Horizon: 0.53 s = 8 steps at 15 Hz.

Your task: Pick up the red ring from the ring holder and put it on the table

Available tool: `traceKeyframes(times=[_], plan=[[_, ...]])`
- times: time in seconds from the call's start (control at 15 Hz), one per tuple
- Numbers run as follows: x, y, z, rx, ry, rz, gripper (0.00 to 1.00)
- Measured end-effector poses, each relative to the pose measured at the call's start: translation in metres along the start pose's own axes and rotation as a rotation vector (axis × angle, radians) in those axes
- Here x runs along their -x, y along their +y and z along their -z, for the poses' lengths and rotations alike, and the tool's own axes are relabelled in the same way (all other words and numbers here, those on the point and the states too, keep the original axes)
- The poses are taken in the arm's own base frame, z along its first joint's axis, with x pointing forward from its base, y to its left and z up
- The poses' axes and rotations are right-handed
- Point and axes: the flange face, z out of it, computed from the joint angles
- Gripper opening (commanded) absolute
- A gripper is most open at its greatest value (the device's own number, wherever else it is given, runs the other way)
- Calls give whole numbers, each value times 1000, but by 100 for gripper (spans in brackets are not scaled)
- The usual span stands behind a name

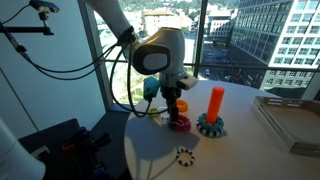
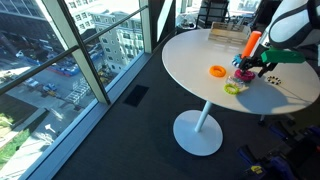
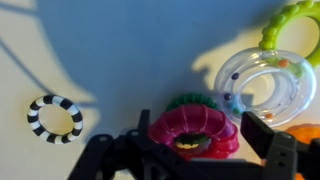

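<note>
Red ring [image 3: 190, 125] is off the ring holder [image 1: 215, 105], whose post stands just beside it with a teal ring at its foot. The ring lies flat, hole up toward the wrist camera, directly under my gripper [image 3: 197, 140], at or just above the table [image 2: 190, 55]; can't say which. Fingers flank it on both sides, but I can't tell if they pinch it or only bracket it. A clear beaded ring [image 3: 265, 90] sits close on one side. My guess at the next move: part the jaws and go straight up.

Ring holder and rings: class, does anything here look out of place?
Yes. The post of the ring holder has a teal ring at its foot; the red ring lies on the table beside it, between the jaws, and a black-and-white striped ring lies loose nearby.
</note>
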Motion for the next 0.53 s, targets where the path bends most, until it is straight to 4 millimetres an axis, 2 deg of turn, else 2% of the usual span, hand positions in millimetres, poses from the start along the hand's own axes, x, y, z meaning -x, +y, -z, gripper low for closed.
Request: traceKeyframes(times=[0.27, 0.53], plan=[[-5, 4, 7, 8, 13, 7, 100], [-4, 6, 28, 31, 0, 39, 100]])
